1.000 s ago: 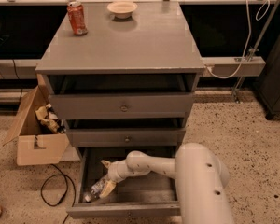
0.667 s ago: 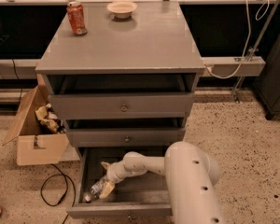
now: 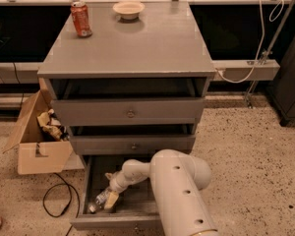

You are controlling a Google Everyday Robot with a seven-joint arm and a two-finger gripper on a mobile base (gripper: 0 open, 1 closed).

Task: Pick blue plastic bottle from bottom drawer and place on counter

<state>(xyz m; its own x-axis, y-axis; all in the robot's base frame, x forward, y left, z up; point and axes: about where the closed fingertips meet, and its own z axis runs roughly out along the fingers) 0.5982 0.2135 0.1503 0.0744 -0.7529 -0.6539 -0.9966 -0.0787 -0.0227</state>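
My pincer (image 3: 110, 199) has stayed low in the bottom drawer (image 3: 113, 223), against the blue plastic bottle (image 3: 98, 202), which lies toward the drawer's 7 o'clock corner. Meanwhile my arm's bulky link has swung left. The pincer does not grip it yet. I judge the grasp not yet made, with the lift to the desk (image 3: 152, 48) still ahead.
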